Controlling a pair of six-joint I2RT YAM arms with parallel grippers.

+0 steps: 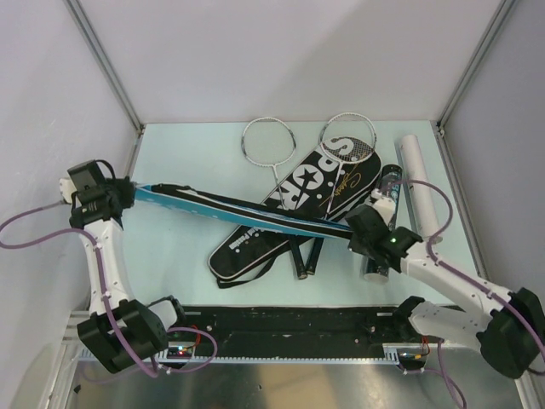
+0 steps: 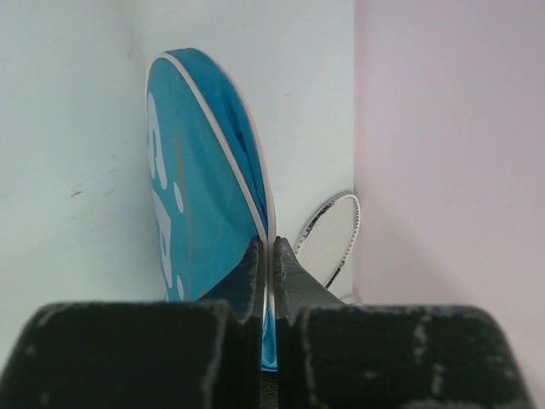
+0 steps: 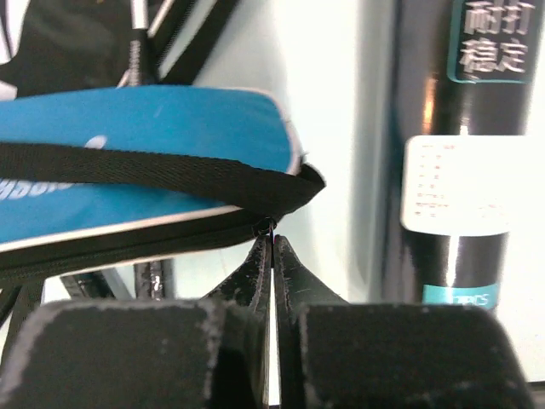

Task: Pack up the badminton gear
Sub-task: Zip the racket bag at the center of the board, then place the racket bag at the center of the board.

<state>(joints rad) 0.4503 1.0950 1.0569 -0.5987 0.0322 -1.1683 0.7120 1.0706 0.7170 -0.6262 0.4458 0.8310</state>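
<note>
A blue "SPORT" racket bag point(image 1: 230, 209) hangs stretched between my two grippers, above the table. My left gripper point(image 1: 128, 189) is shut on the rounded end's rim; in the left wrist view the blue bag point(image 2: 204, 196) stands on edge between the closed jaws of the left gripper point(image 2: 271, 247). My right gripper point(image 1: 351, 223) is shut at the narrow end. In the right wrist view the right gripper point(image 3: 271, 237) pinches the small zipper pull at the corner of the blue bag point(image 3: 145, 128). Beneath lies a black racket bag point(image 1: 294, 200), with two rackets point(image 1: 268, 141) point(image 1: 347, 136) on it.
A black shuttle tube point(image 1: 385, 217) lies just right of my right gripper, close beside it in the right wrist view as the black tube point(image 3: 456, 170). A white tube point(image 1: 421, 192) lies further right. Walls enclose the table on three sides; a racket head point(image 2: 330, 237) shows past the left fingers.
</note>
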